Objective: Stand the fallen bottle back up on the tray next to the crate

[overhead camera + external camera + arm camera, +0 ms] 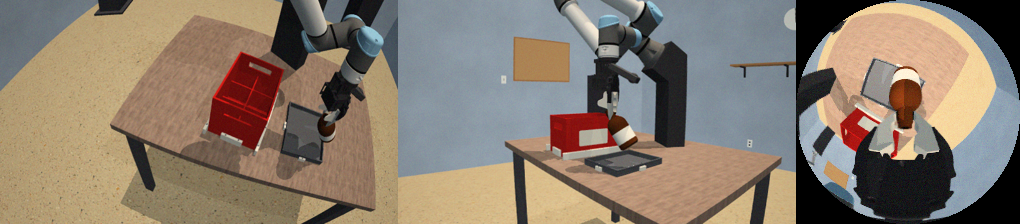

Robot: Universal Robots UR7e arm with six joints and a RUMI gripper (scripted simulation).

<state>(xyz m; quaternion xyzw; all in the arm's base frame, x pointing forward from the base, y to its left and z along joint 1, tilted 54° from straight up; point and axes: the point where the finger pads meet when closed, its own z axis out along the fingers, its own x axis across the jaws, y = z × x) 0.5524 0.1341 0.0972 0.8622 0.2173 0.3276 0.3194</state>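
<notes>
A brown bottle with a white label [326, 127] [619, 126] [905, 94] hangs in the air above the tray, tilted, its neck up and its base down and out to one side. My gripper [331, 116] [611, 112] [905, 111] is shut on the bottle's neck. The dark grey tray [286, 127] [617, 172] [867, 81] lies on the table below. In the exterior view there is a gap between the bottle's base and the tray. In the top view the bottle overlaps the tray's right rim.
The red crate [236, 127] [558, 137] [853, 131] stands beside the tray, with pale blocks along its foot. Its inner dividers show in the top view. The tray has small pale blocks at its outer sides. The arm's black pedestal [287, 40] [671, 109] stands behind, at the table's back edge.
</notes>
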